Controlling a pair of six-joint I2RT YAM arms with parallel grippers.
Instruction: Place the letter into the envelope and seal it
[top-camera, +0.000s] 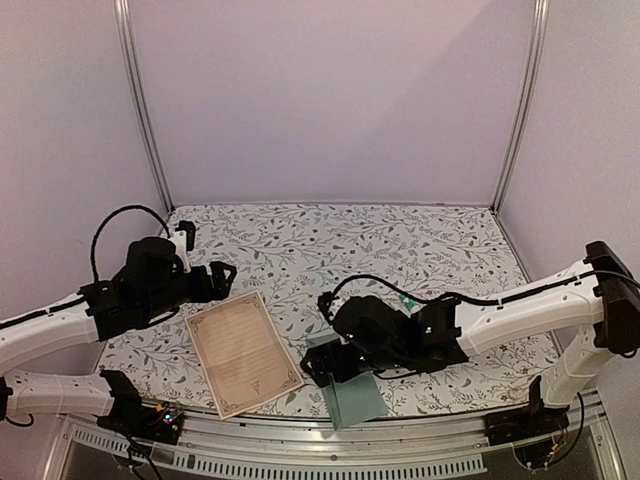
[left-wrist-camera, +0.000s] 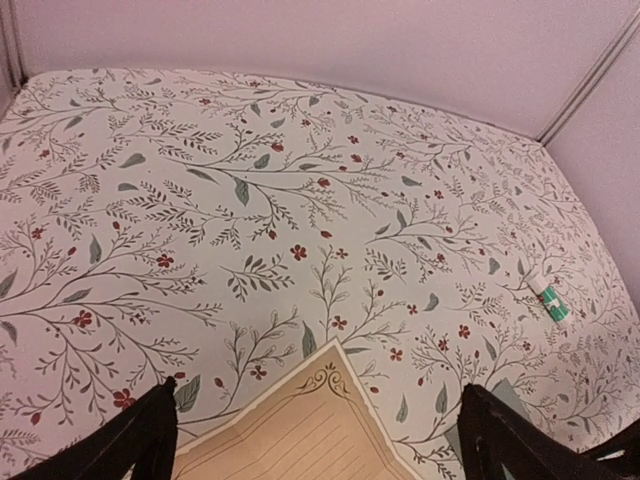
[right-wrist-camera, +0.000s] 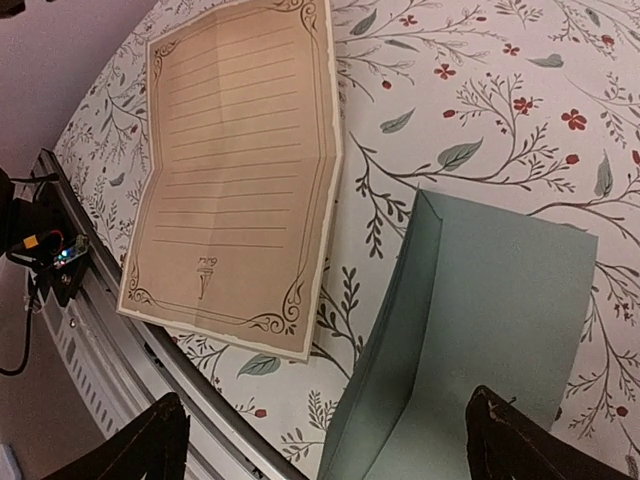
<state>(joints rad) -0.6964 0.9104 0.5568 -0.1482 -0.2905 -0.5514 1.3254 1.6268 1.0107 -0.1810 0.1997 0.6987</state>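
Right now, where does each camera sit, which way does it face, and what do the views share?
Top external: above and behind the bases, looking down over the table; left arm and right arm show.
Left wrist: on the left arm, facing across the table toward the glue stick; open jaws at bottom corners.
Right wrist: on the right arm, looking down toward the near edge; open jaws at bottom corners.
Shared: all three show the letter; top and right wrist show the envelope.
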